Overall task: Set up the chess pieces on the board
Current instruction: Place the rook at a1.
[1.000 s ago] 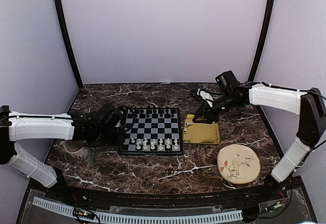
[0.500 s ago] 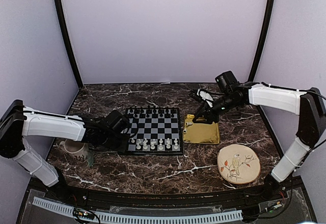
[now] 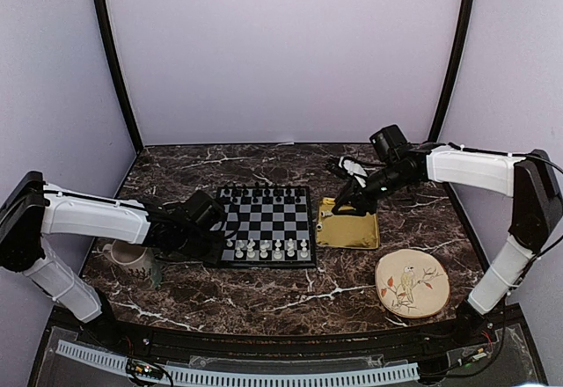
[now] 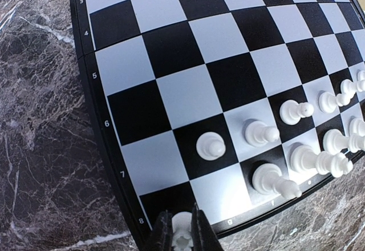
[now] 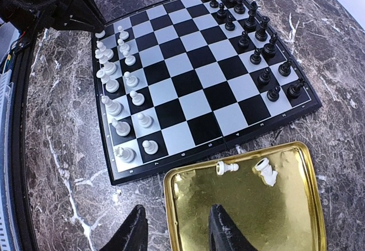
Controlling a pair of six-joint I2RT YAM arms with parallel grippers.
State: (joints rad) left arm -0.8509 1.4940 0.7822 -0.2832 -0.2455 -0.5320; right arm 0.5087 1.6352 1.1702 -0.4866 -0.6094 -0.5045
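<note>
Top external view, item one: the board (image 3: 264,226), black and grey checks with a black rim, lies flat on the dark marble tabletop (image 3: 290,303), left of centre. Black chessmen (image 3: 264,193) stand in two ranks along its far edge. The chess pieces (image 3: 268,249), white, stand in two ranks along its near edge. In the left wrist view we find a white piece at the near-left corner square.

Item two: the left claw (image 4: 182,233) sits low at that near-left corner, closed on a single white piece (image 4: 181,221) pinched between its two dark fingers. The piece is at the corner square itself. We cannot tell whether its foot touches the board, since the frame cuts it off.

Item three: the gold tray (image 3: 350,233) lies just beside the board's right edge. In the right wrist view we list a fallen white piece (image 5: 227,167) and a second fallen piece (image 5: 266,171), both on their sides on the tray, near its edge toward the board.

Item four: the right claw (image 5: 175,231) hangs above the tray's left edge. Its fingers are spread and nothing is between them.

Item five: a round bird-painted plate (image 3: 412,284) lies on the near right of the tabletop, well apart from the board.

Item six: a pale cup (image 3: 127,255) stands near the left edge, partly hidden under the left arm.
</note>
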